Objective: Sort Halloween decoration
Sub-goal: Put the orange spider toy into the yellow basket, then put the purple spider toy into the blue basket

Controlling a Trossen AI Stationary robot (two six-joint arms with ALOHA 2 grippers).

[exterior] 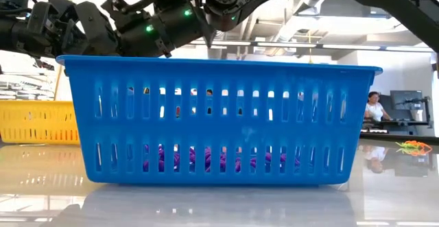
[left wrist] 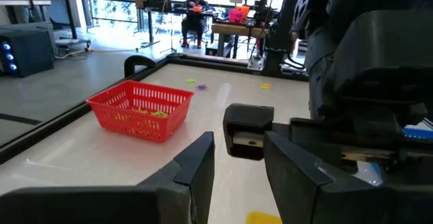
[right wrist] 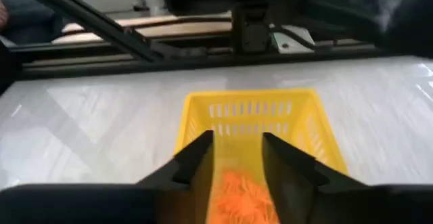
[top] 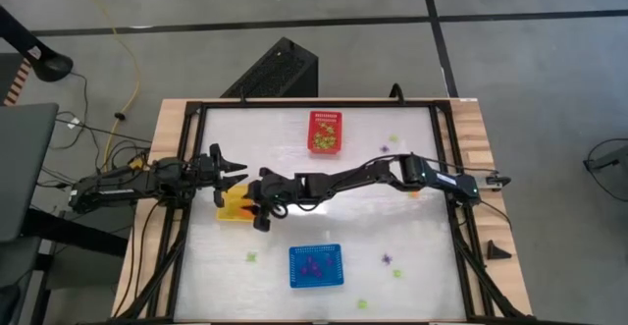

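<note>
Arms meet over the yellow perforated plastic basket (top: 234, 207) near the counter's (top: 412, 237) left edge. The right arm stretches low across the counter from the right side, wrist bent down, its right claw (right wrist: 237, 158) hanging above the basket's opening with the fingers parted and nothing between them; orange plastic trinkets (right wrist: 245, 191) lie heaped in the basket just below. The left arm reaches in from the left edge, its left claw (top: 234, 165) level beside the basket's far side, fingers spread and empty. Purple trinkets (top: 315, 263) sit in the blue perforated basket (top: 316, 266) near the front edge; light green ones (left wrist: 149, 114) in the red perforated basket (top: 326, 132) near the back edge. Loose trinkets (top: 387, 259) are scattered toward the front right. No writing is readable.
</note>
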